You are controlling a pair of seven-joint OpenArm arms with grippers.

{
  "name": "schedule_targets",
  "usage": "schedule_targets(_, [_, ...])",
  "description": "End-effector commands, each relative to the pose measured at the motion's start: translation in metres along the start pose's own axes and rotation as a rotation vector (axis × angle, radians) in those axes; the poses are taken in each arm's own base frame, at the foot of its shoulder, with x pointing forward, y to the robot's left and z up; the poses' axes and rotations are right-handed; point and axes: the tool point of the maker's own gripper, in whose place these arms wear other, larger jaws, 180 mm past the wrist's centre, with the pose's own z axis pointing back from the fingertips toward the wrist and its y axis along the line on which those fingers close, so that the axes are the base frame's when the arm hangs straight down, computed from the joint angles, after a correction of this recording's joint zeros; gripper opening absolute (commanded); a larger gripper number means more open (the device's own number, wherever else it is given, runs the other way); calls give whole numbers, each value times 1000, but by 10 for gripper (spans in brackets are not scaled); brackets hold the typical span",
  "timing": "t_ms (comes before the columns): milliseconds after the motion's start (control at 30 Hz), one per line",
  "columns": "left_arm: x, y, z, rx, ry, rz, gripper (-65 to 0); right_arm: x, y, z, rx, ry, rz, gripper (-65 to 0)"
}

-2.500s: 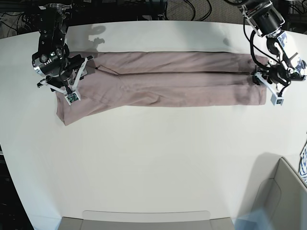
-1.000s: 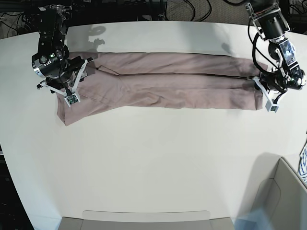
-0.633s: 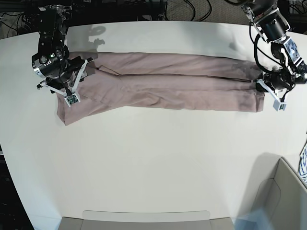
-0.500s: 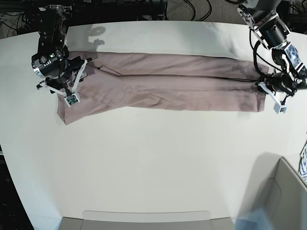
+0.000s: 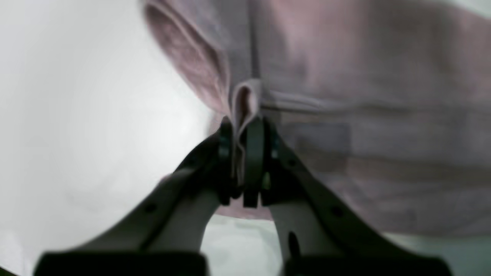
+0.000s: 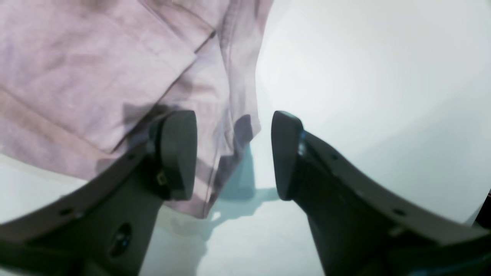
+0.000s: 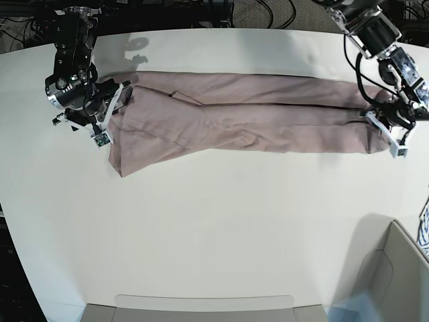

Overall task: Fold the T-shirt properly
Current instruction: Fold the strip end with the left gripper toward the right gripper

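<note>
The dusty-pink T-shirt [image 7: 255, 117] lies folded into a long band across the far part of the white table [image 7: 214, 221]. My left gripper [image 7: 385, 127], on the base view's right, is shut on the shirt's right end. The left wrist view shows it [image 5: 241, 153] pinching a raised fold of the pink cloth [image 5: 364, 115]. My right gripper [image 7: 110, 114] is open at the shirt's left end. In the right wrist view it [image 6: 232, 153] hovers over the shirt's edge [image 6: 96, 57], with one finger [image 6: 178, 153] above cloth and the other above bare table.
A cardboard box [image 7: 395, 275] stands at the near right corner, with a blue-and-white cloth [image 7: 425, 225] at the right edge. A grey tray [image 7: 201, 308] sits at the near edge. Cables lie beyond the far edge.
My left gripper has moved to the right and slightly nearer, dragging the whole shirt to the right. The shirt's left end has slid partly out from under my right gripper, which stayed in place.
</note>
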Motion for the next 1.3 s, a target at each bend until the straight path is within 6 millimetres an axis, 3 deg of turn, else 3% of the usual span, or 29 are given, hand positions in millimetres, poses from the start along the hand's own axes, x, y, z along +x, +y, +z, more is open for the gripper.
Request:
schedule_targets(0, [16, 2, 12, 30, -46, -40, -650, 9, -8, 5, -24, -29, 6, -340])
schedule_targets(167, [21, -60, 22, -11, -96, -206, -650, 12, -9, 5, -25, -37, 5, -340])
schedule_targets(333, [40, -115, 47, -56, -213, -324, -650, 15, -11, 5, -29, -44, 4, -340])
schedule_targets(700, [38, -208, 43, -237, -224, -496, -650, 7, -8, -1, -14, -14, -2, -340])
schedule_targets(833, [33, -223, 39, -272, -207, -534, -650, 2, -7, -6, -4, 7, -9, -340])
schedule_targets(1033, [21, -226, 35, -289, -178, -533, -650, 1, -7, -7, -1, 9, -10, -340])
schedule_targets(1267, [15, -254, 37, -346, -177, -567, -650, 3, -8, -6, -3, 5, -10, -340])
